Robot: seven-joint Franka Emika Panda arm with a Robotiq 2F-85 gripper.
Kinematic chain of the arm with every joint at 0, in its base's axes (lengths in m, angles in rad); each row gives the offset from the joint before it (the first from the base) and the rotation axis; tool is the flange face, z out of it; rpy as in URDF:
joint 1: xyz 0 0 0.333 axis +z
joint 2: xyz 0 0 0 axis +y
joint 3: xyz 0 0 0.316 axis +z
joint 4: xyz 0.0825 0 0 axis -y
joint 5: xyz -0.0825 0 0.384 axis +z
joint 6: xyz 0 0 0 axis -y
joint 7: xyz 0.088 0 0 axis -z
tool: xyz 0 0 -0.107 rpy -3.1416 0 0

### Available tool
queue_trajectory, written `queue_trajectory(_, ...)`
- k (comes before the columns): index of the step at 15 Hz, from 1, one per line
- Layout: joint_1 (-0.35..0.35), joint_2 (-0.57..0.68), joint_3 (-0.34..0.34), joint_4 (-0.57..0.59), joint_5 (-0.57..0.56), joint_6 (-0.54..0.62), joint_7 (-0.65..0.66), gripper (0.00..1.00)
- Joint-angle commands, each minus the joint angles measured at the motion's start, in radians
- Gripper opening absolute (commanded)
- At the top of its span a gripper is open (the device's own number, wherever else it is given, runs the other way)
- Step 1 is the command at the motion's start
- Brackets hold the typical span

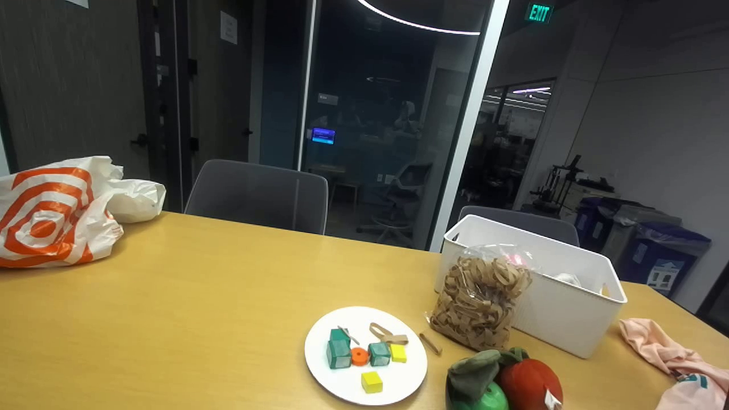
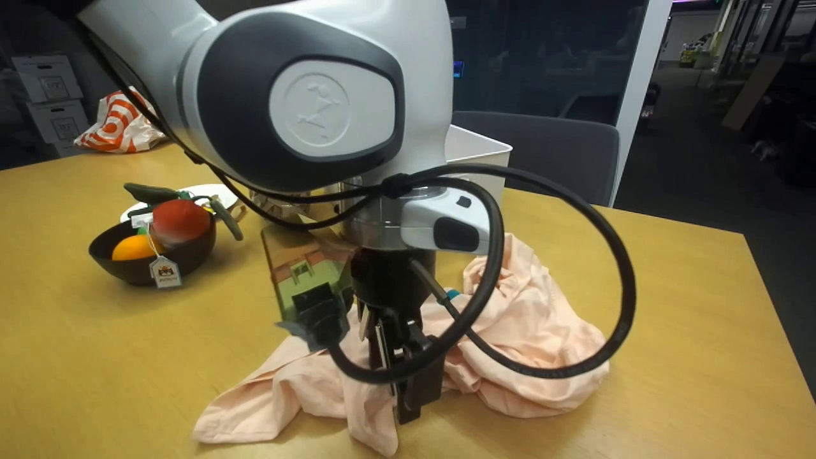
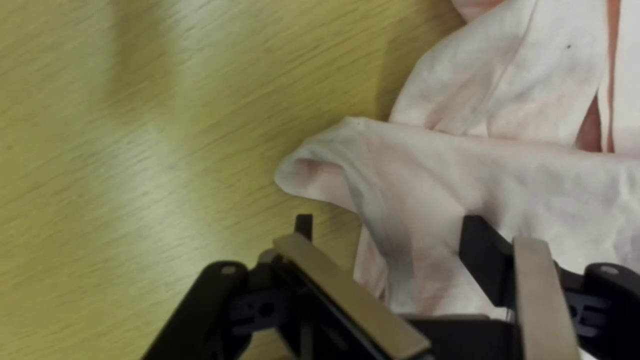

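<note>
A crumpled pale pink cloth [image 2: 535, 357] lies on the table below my gripper [image 2: 405, 408]. It also shows at the right edge of an exterior view [image 1: 675, 361]. In the wrist view, my gripper [image 3: 387, 225] is open, with its two fingers spread apart. A folded end of the cloth [image 3: 430, 175] lies between and under the fingers. The left finger is over bare wood beside the cloth's edge. The right finger is over the cloth, at or very near its surface; I cannot tell whether it touches. Nothing is gripped.
A white plate [image 1: 339, 382] holds colored blocks. A dark bowl [image 2: 137, 271] holds toy fruit and vegetables. A clear bag of brown strips [image 1: 478, 302] leans by a white bin [image 1: 569, 319]. A red-and-white plastic bag [image 1: 62, 216] sits far off. Cables [image 2: 621, 287] loop around the arm.
</note>
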Motion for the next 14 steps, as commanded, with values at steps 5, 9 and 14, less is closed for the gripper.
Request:
queue_trajectory(5,0.002,-0.002,-0.014,0.012,0.07,-0.009,-0.014,0.16)
queue_trajectory(9,0.002,-0.026,-0.013,0.005,0.084,-0.016,-0.005,0.0)
queue_trajectory(14,0.019,-0.079,-0.01,-0.008,0.209,-0.01,-0.127,0.0)
